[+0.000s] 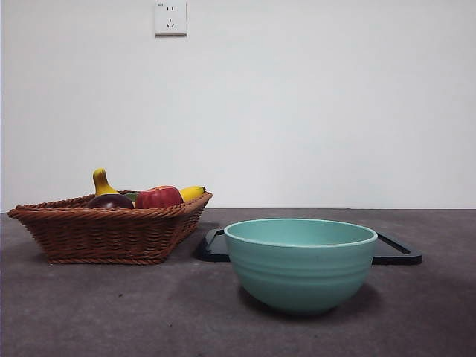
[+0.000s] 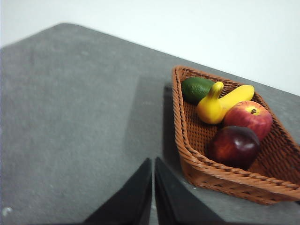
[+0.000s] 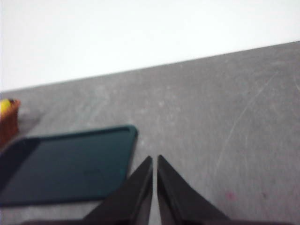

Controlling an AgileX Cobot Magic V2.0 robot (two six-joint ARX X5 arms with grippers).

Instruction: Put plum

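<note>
The plum [image 2: 234, 146] [image 1: 110, 201] is dark maroon and glossy. It lies in the woven brown basket [image 1: 104, 230] [image 2: 187, 145] beside a red apple [image 2: 248, 118] [image 1: 158, 197]. My left gripper [image 2: 153, 164] hangs shut above bare table, apart from the basket's near rim, holding nothing. Shut as well, my right gripper [image 3: 154, 161] hovers over the grey table next to a dark tray [image 3: 65, 164]. Neither arm shows in the front view.
A teal bowl [image 1: 300, 262] stands at the front centre, with the black tray [image 1: 398, 253] behind it. The basket also holds a yellow gourd [image 2: 211, 105], a banana [image 2: 236, 96] and a green avocado [image 2: 197, 89]. A wall socket [image 1: 170, 18] sits high on the white wall.
</note>
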